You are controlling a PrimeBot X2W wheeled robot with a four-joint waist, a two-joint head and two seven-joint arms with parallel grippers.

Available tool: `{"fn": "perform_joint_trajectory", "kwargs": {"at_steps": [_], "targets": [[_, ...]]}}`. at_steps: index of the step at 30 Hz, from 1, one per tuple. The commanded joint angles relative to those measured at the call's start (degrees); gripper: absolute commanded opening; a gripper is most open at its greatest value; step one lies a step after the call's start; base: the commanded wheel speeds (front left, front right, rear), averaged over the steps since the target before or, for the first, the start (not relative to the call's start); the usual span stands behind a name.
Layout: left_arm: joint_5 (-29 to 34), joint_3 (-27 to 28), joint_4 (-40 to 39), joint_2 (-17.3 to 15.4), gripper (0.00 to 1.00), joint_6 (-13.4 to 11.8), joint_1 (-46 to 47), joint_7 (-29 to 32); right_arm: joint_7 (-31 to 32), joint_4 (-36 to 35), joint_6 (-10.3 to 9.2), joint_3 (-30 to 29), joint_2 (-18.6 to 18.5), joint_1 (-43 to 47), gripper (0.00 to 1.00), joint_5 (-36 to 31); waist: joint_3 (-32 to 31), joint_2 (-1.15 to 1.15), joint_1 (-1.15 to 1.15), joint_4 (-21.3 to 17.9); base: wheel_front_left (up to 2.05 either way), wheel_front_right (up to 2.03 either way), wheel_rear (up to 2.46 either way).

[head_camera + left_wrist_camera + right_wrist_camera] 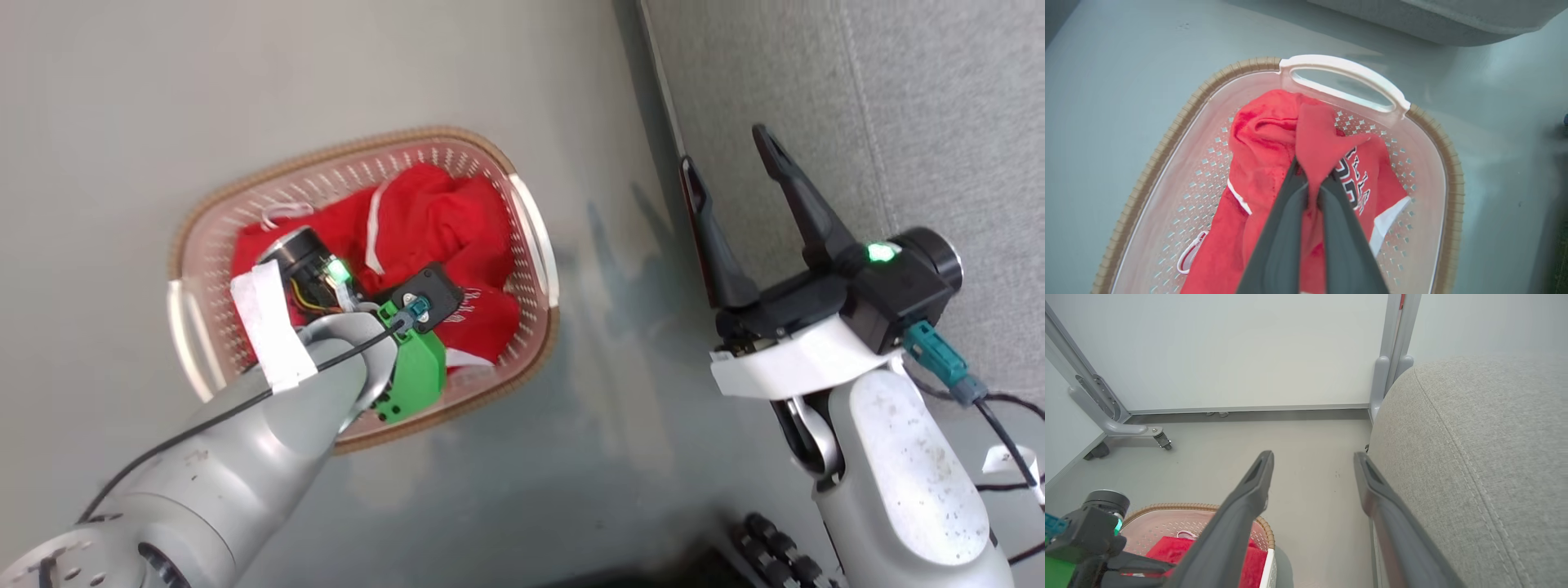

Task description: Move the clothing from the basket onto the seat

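**Left gripper** (1312,179): fingers brought together, clamped on a raised fold of the red clothing (1261,143). The fold stands up between the two dark fingers; the rest of the fabric lies bunched below. In the head view the wrist and its green housing cover the fingertips.

**Clothing:** all of it lies inside the basket (1167,139), heaped toward the white handle (1343,67). White trim runs along one edge and a white panel (1386,220) shows at the side.

**Writing:** dark block lettering with white outline (1355,181) sits just beside the pinched fold. It is creased and partly covered by a finger, so no full word can be read.

**Basket:** cream perforated walls, brown woven-look rim, standing on the grey floor (1310,437). Its bottom is hidden under the fabric; the near end is cut off in the left wrist view.

**Right gripper** (722,151): fingers spread wide, holding nothing, hanging over the floor at the edge of the grey upholstered seat (1474,457). Whether the finger nearest the seat touches it cannot be told.

**Beyond:** a grey metal frame foot with a castor (1161,439) stands against a pale wall panel.
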State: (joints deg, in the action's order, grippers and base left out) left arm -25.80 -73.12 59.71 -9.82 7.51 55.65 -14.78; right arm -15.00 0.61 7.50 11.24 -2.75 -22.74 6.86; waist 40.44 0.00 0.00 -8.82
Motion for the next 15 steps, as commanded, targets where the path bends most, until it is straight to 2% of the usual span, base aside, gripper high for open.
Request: {"fn": "perform_joint_trajectory", "kwargs": {"at_steps": [1, 15], "targets": [[-0.88, 0.73, -1.61, 0.02, 0.0, -0.1, -1.11, -0.55, -0.28, 0.42, -0.02, -0.4, -0.24, 1.36, 1.0, -0.58, -6.58, 0.0, 0.0, 3.53, 0.0, 0.0, 0.0], [1.72, 13.39, -17.99, -3.45, 0.0, -2.23, -11.03, -0.37, -0.28, 2.95, -0.02, -1.79, -0.23, 7.89, 1.0, -1.08, -18.94, 0.0, 0.0, 6.97, 0.0, 0.0, 0.0]]}}
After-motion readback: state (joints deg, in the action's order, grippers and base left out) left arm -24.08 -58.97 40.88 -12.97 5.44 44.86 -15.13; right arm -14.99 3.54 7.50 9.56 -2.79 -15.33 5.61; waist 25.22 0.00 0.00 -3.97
